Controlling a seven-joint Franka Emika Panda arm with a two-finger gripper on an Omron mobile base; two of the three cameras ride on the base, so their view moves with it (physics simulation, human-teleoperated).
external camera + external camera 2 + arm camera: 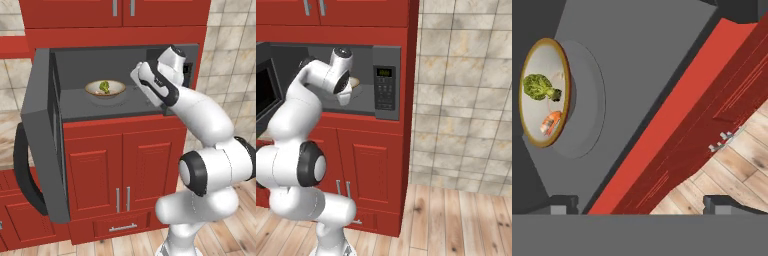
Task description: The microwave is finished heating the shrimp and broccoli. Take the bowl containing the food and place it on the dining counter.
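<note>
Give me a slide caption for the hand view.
Open gripper faces the microwave, bowl with broccoli and shrimp inside.

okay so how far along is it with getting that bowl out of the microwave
Done: the microwave door stands swung open. In hand: the open gripper is at the cavity mouth, apart from the bowl holding broccoli and shrimp. Left: grasp the bowl, lift it out, carry it to the dining counter.

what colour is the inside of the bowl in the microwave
Cream inside the bowl, with a tan-brown rim. The hand view shows it best.
</note>
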